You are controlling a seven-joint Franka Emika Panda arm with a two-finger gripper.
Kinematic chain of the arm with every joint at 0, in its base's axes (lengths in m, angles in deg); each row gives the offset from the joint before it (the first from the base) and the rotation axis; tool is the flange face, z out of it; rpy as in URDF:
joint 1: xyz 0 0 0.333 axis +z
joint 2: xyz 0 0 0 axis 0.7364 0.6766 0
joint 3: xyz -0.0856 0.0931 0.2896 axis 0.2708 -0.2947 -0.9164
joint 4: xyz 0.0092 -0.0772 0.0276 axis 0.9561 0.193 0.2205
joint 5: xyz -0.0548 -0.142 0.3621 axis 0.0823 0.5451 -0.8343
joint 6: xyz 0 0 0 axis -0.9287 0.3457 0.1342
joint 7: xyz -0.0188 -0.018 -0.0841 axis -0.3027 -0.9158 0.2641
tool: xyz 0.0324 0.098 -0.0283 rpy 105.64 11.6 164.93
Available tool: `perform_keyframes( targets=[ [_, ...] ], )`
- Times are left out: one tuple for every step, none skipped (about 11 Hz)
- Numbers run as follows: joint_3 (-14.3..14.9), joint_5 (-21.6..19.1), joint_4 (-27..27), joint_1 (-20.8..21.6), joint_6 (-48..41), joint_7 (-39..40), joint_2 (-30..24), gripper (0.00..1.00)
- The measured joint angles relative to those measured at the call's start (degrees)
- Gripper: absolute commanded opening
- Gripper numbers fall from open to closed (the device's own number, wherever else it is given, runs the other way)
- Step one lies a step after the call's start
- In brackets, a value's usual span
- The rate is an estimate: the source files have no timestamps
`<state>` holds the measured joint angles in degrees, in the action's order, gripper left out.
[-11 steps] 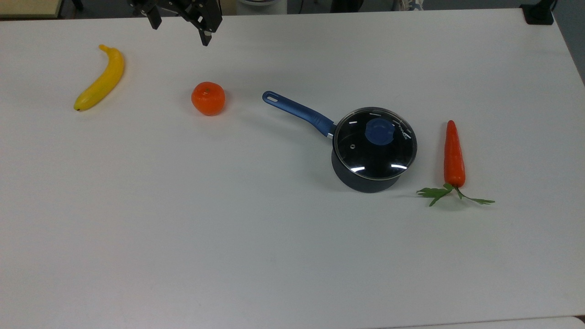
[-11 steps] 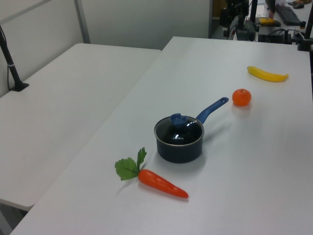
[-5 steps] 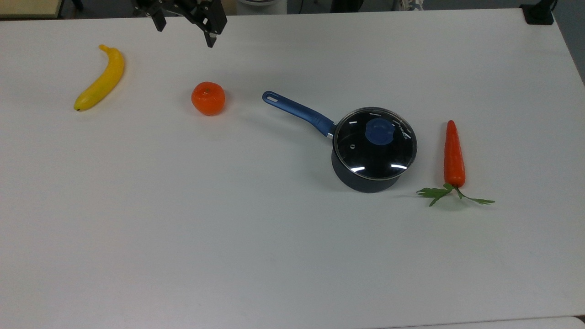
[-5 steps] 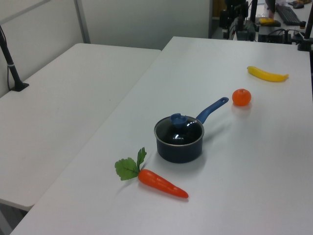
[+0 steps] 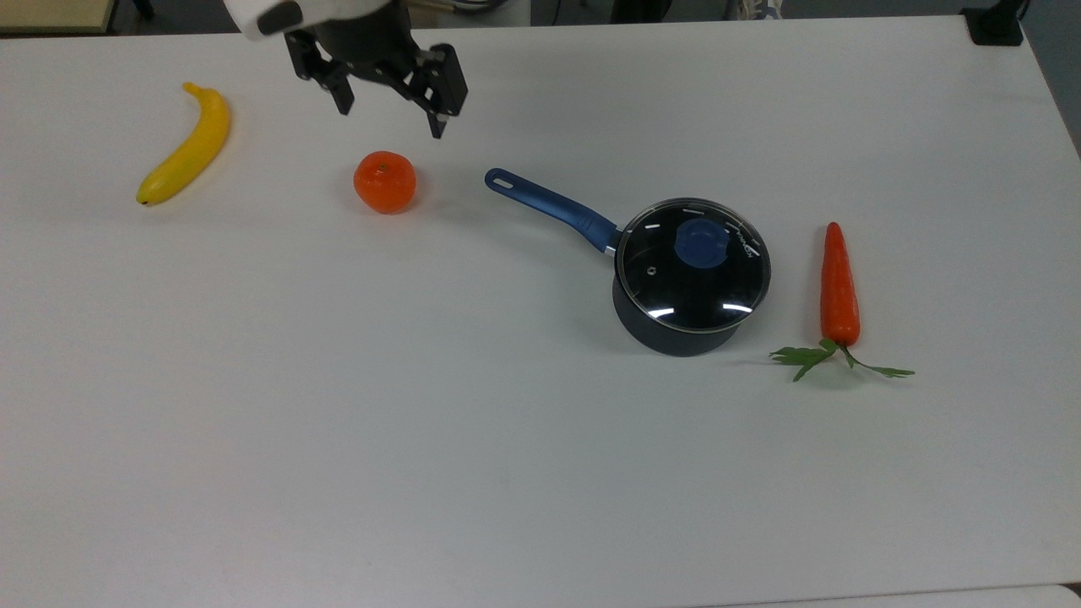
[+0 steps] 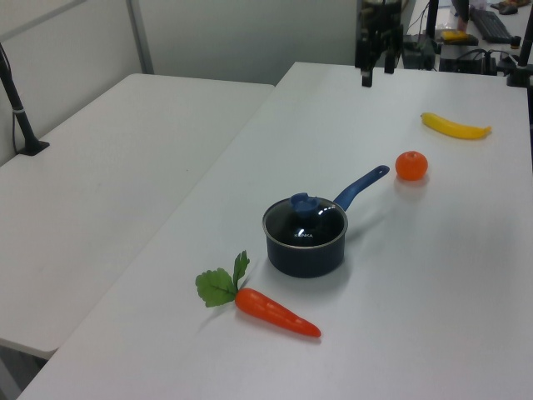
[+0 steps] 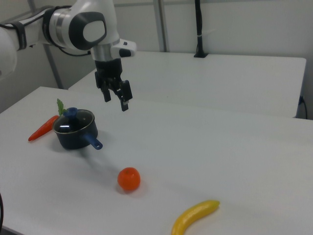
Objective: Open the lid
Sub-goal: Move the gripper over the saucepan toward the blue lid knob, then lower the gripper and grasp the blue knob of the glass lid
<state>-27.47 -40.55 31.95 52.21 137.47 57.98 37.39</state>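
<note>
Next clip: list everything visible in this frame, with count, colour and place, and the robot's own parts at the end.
lid: one, clear glass with a blue knob, sitting closed on the saucepan.
saucepan: one, dark with a blue handle, right of centre in the top view.
carrot: one, orange with green leaves, at the top view's right of the saucepan.
orange: one, orange, beyond the handle's tip toward the top view's left.
banana: one, yellow, far at the top view's left.
table: one, white, under everything.
second table: one, white, at the left view's left.
gripper: one, black, open, in the air above the orange, holding nothing.
</note>
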Motion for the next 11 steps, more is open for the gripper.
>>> perform_keyframes(
  targets=[
    [-0.02, -0.74, 0.00, 0.67, 0.38, 0.00, 1.17, 1.00],
    [-0.04, -2.67, -0.02, 1.51, 1.19, 0.08, 1.81, 1.00],
    [-0.07, -4.60, -0.08, 2.93, 2.25, 0.08, 1.97, 1.00],
    [-0.11, -6.00, -0.16, 4.86, 3.99, 0.06, 1.95, 1.00],
    [-0.14, -6.92, -0.11, 7.26, 7.17, -0.28, 2.17, 1.00],
    [-0.15, -7.24, 0.02, 9.72, 10.57, -2.18, 2.96, 1.00],
    [-0.18, -7.28, -0.01, 11.66, 13.56, -4.51, 4.24, 1.00],
    [-0.19, -7.28, -0.15, 13.52, 15.95, -6.46, 5.93, 1.00],
    [-0.21, -7.28, -0.53, 15.14, 17.44, -7.72, 7.56, 1.00],
    [-0.21, -7.28, -1.01, 16.75, 18.03, -8.55, 9.01, 1.00],
    [-0.21, -7.28, -1.53, 18.28, 18.09, -9.43, 10.13, 1.00]
  ],
)
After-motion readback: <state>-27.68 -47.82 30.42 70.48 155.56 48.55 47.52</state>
